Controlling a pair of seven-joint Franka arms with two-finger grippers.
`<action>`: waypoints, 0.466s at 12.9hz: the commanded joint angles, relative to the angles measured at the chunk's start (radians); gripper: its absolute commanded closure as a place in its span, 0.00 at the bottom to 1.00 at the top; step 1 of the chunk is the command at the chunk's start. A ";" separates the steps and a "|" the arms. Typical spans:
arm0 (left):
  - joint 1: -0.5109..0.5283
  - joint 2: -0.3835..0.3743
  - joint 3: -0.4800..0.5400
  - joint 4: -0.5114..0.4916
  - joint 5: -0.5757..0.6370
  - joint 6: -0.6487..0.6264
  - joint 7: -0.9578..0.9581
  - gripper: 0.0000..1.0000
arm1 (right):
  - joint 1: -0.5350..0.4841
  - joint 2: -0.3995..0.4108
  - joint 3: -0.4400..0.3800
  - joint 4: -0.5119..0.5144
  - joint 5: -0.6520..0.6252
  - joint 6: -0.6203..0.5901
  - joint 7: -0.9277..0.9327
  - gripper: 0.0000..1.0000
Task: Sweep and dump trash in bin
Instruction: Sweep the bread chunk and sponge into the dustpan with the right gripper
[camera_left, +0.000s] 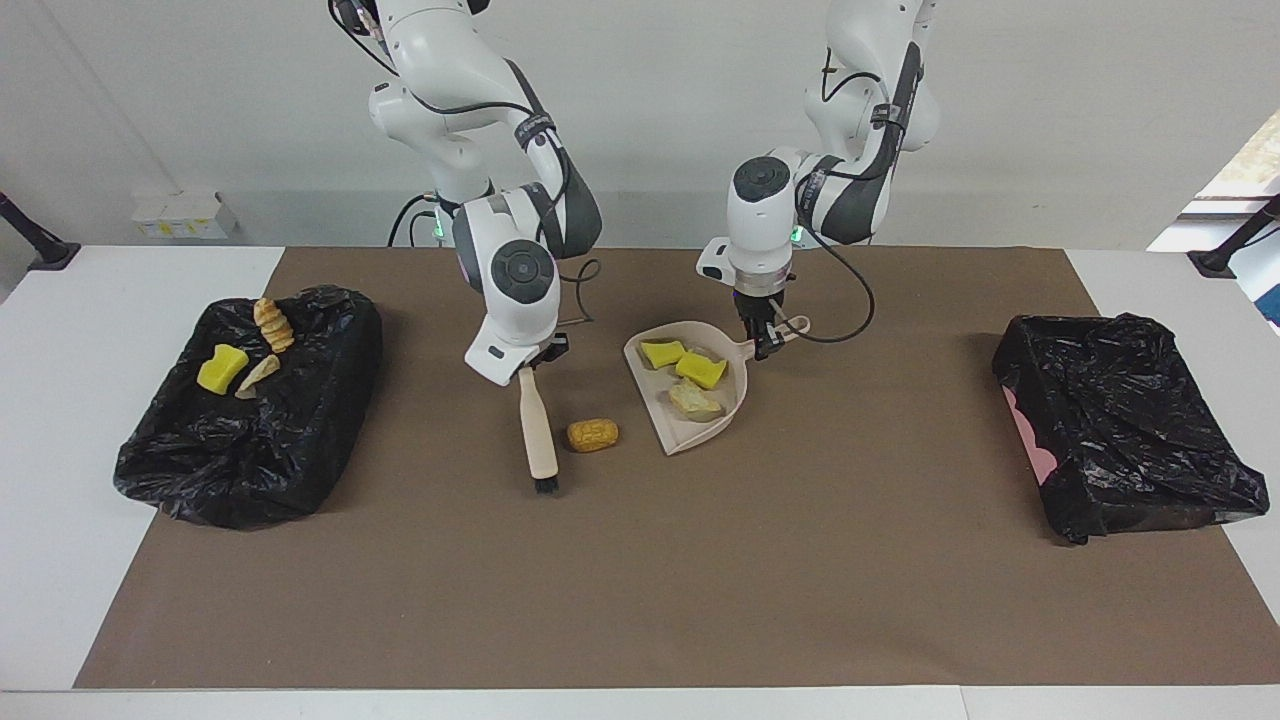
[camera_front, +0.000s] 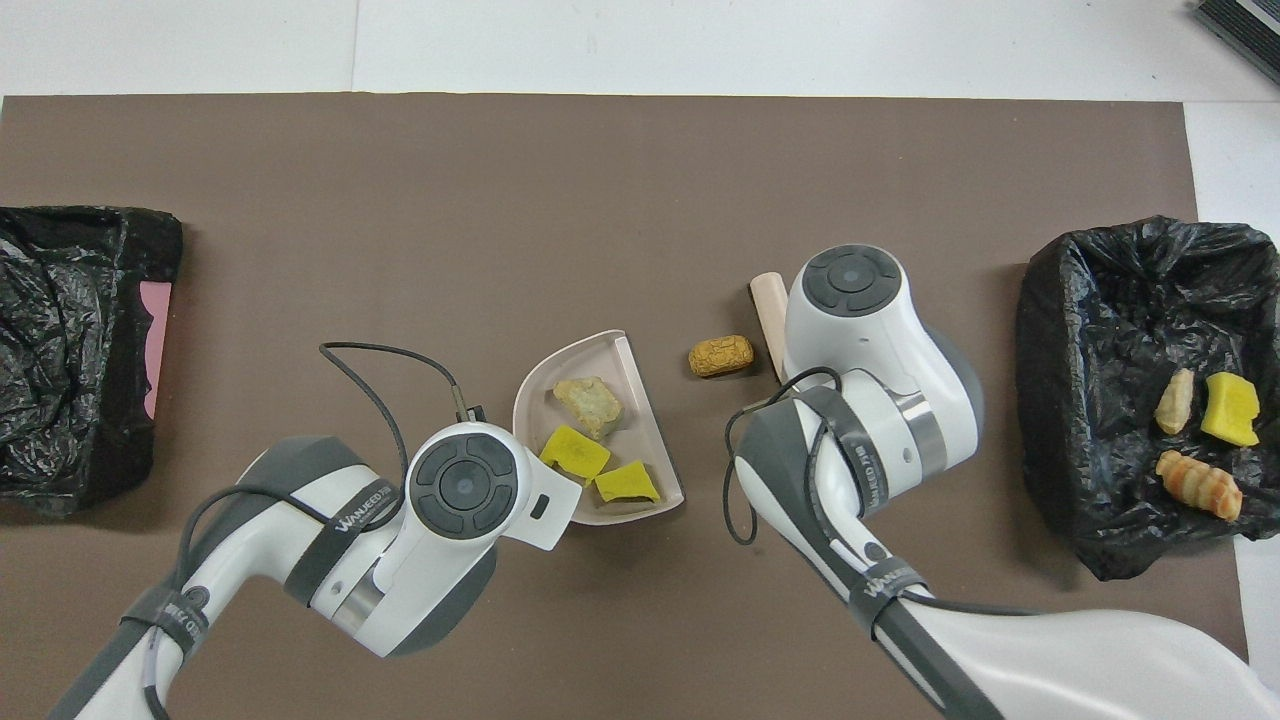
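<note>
- Facing view: holding the beige plastic brush (camera_left: 535, 432) by the top of its handle, the right gripper (camera_left: 527, 366) has its jaws clamped on it; the brush hangs nearly upright, black bristles at the brown mat (camera_left: 640, 600).
- Facing view: the orange-brown bread-like lump (camera_left: 592, 435) lies on the mat between the brush and the open lip of the beige plastic dustpan (camera_left: 735, 395), just beside the bristles, toward the left arm's end of the table from them.
- Facing view: the left gripper (camera_left: 764, 338) is clamped on the dustpan's handle; two bright yellow sponge pieces (camera_left: 700, 368) and a tan crumbly lump (camera_left: 692, 399) sit in the pan.
- Facing view: three more pieces rest in the black-bagged bin (camera_left: 250, 450) at the right arm's end; the other black-bagged bin (camera_left: 1130, 440) shows no trash.
- Overhead view: the lump (camera_front: 721, 356) lies with its long axis pointing from the brush handle (camera_front: 768, 305) toward the dustpan (camera_front: 640, 350) lip.
- Overhead view: the right arm is nearer the lump, so a push toward the left arm's end looks like the coming sweep.
- Overhead view: both grippers are hidden under their wrists.
</note>
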 joint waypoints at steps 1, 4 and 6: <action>0.007 -0.021 0.003 -0.025 0.010 0.005 -0.026 1.00 | 0.051 -0.013 0.015 -0.023 0.010 0.017 -0.057 1.00; 0.007 -0.023 0.000 -0.026 0.010 0.000 -0.028 1.00 | 0.083 -0.030 0.024 -0.048 0.117 0.032 -0.181 1.00; 0.007 -0.023 0.000 -0.026 0.012 0.004 -0.028 1.00 | 0.116 -0.046 0.024 -0.075 0.200 0.079 -0.249 1.00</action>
